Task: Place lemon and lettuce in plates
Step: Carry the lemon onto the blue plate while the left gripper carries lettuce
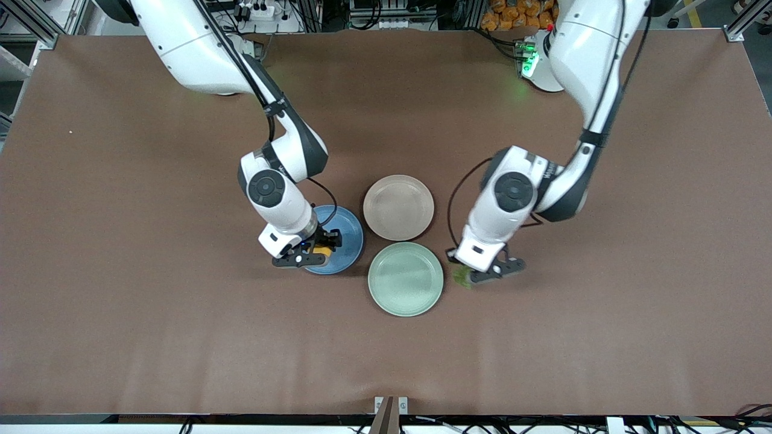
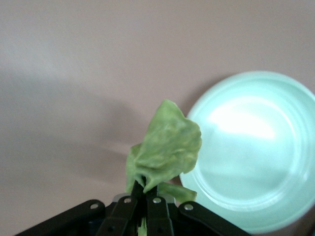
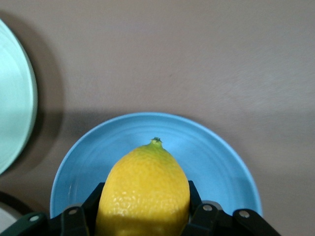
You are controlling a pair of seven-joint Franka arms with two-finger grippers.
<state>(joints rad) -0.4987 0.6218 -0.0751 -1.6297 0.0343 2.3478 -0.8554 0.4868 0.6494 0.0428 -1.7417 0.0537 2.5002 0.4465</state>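
Observation:
My right gripper (image 1: 318, 248) is shut on the yellow lemon (image 1: 321, 250) and holds it over the blue plate (image 1: 347, 232); the right wrist view shows the lemon (image 3: 143, 189) between the fingers above the blue plate (image 3: 216, 157). My left gripper (image 1: 465, 274) is shut on the green lettuce leaf (image 1: 462, 276) and holds it over the bare table beside the pale green plate (image 1: 405, 278). In the left wrist view the lettuce (image 2: 165, 147) hangs from the closed fingers next to that green plate (image 2: 256, 152). The beige-pink plate (image 1: 398, 207) is empty.
The three plates sit close together in the middle of the brown table (image 1: 120, 271). The pale green plate is nearest the front camera. The green plate's rim (image 3: 15, 98) also shows in the right wrist view.

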